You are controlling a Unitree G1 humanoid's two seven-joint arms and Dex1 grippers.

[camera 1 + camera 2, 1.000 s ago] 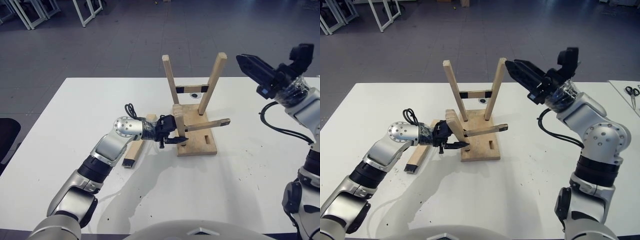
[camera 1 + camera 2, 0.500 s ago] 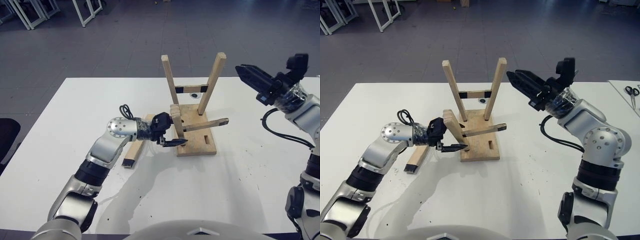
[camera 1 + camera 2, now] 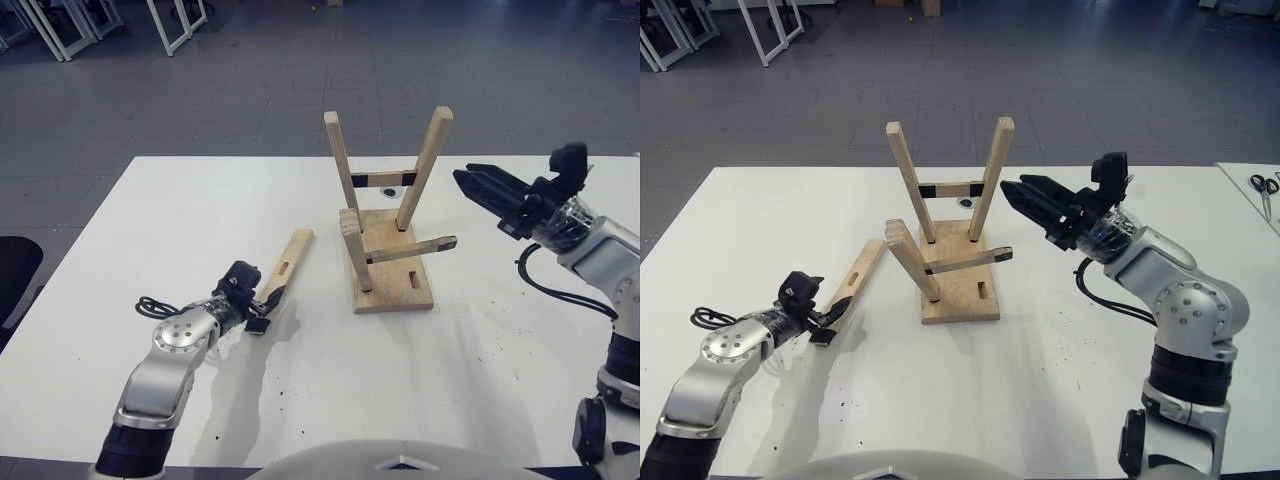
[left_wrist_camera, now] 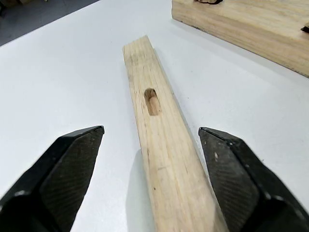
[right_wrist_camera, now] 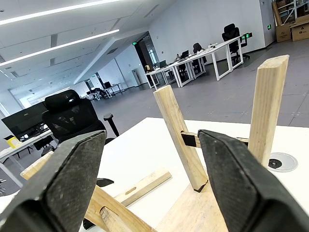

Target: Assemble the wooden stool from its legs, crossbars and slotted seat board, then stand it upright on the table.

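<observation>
White table (image 3: 150, 230) holds the loose leg (image 3: 285, 265) left of the upturned seat board (image 3: 395, 285); left gripper (image 4: 150, 129) straddles its end, jaws wide and empty, best centred before closing squarely; right gripper (image 3: 1012, 190) hovers open, empty

Grey floor (image 3: 250, 90) stretches back to white desk frames (image 3: 60, 25) at the far left. What seem to be scissors (image 3: 1265, 183) lie on a neighbouring table (image 3: 1238, 172) at the right; a black office chair (image 5: 72, 121) stands farther off

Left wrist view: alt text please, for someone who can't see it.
A loose wooden leg with an oval slot lies flat on the white table between the open fingers. The edge of the seat board lies farther off.
</observation>
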